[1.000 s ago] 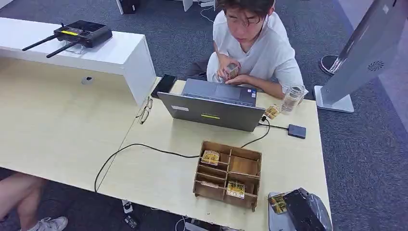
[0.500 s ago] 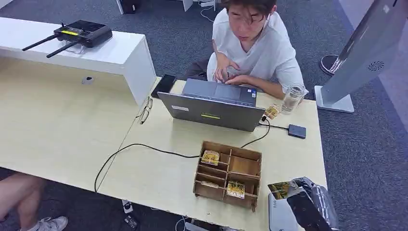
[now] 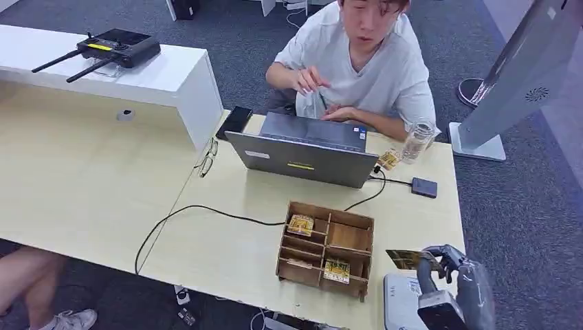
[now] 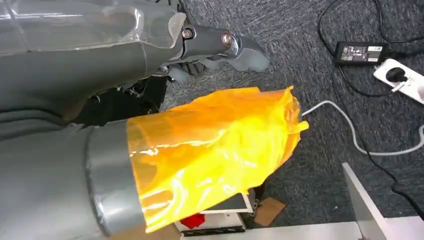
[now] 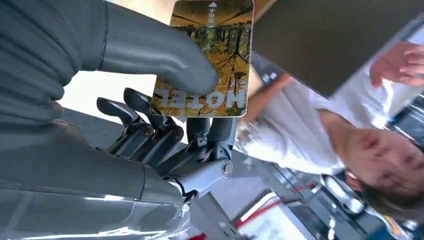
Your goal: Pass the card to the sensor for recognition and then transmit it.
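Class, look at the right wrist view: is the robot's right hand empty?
No: the right hand pinches a card between its thumb and fingers.

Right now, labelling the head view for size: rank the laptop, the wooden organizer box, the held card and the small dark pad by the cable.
1. laptop
2. wooden organizer box
3. card and small dark pad: alike, and the card is raised nearer the camera, so unranked.

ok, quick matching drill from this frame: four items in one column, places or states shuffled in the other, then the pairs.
Items:
1. card
2. glasses
3. laptop
4. wooden organizer

Places or states:
A. open, in front of the seated person
B. on the table near the white shelf's corner
C. pinched by the right hand
D. on the table, holding cards in compartments

Pairs: 1-C, 2-B, 3-A, 4-D
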You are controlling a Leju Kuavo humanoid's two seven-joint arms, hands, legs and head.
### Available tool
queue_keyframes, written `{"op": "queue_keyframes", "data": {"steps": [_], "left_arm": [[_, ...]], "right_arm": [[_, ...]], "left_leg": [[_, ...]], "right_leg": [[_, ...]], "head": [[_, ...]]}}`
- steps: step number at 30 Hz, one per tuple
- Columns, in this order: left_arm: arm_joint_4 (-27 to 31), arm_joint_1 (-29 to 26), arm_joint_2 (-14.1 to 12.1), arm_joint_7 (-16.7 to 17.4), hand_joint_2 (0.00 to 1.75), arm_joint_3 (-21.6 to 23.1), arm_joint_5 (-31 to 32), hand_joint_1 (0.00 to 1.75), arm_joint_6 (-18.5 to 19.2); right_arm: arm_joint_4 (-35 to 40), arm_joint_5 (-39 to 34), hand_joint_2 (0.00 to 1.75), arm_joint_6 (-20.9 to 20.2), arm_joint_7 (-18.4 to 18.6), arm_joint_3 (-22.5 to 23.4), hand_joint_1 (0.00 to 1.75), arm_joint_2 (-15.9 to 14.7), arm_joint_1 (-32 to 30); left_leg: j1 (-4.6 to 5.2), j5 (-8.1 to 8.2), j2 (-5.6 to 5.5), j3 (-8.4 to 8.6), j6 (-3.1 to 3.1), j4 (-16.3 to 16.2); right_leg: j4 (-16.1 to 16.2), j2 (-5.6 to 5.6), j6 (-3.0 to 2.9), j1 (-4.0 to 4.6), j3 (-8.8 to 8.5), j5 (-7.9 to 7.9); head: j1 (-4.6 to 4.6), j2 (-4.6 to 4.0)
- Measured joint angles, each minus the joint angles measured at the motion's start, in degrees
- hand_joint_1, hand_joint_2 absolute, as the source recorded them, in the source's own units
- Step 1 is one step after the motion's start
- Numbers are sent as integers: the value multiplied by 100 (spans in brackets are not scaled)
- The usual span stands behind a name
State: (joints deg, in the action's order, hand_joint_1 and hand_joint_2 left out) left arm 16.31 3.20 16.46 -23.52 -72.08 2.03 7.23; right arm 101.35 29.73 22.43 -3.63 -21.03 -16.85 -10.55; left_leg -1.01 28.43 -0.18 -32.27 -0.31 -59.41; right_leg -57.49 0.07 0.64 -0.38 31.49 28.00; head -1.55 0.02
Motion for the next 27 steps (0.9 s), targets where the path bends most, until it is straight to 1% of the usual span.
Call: {"op": "queue_keyframes", "data": {"steps": [11, 17, 22, 27], "left_arm": [[0, -1, -4, -4, 0, -2, 76, 0, 46], [0, 0, -11, -4, 0, -2, 146, 0, 46], [0, 1, -28, -4, 0, -2, 210, 0, 46], [0, 4, -33, 4, 0, 4, 282, 0, 46]], "right_arm": [[365, 336, 175, 502, -574, -9, 175, 229, 19], [461, 562, 175, 702, -795, -9, 175, 358, 128], [468, 831, 175, 861, -859, -9, 175, 437, 270], [452, 1187, 175, 990, -797, -33, 175, 472, 476]], "left_leg": [[0, 0, 0, -2, 0, 0], [0, -1, 0, -1, 0, 0], [0, -2, 0, -1, 0, 0], [0, -2, 0, -1, 0, 0]], "right_leg": [[0, 0, 0, 0, 0, 0], [0, 0, 0, 0, -1, 0], [0, 0, 0, 0, -1, -1], [0, 0, 0, 0, -1, -1]], "head": [[0, 0], [2, 0], [0, 0], [0, 0]]}}
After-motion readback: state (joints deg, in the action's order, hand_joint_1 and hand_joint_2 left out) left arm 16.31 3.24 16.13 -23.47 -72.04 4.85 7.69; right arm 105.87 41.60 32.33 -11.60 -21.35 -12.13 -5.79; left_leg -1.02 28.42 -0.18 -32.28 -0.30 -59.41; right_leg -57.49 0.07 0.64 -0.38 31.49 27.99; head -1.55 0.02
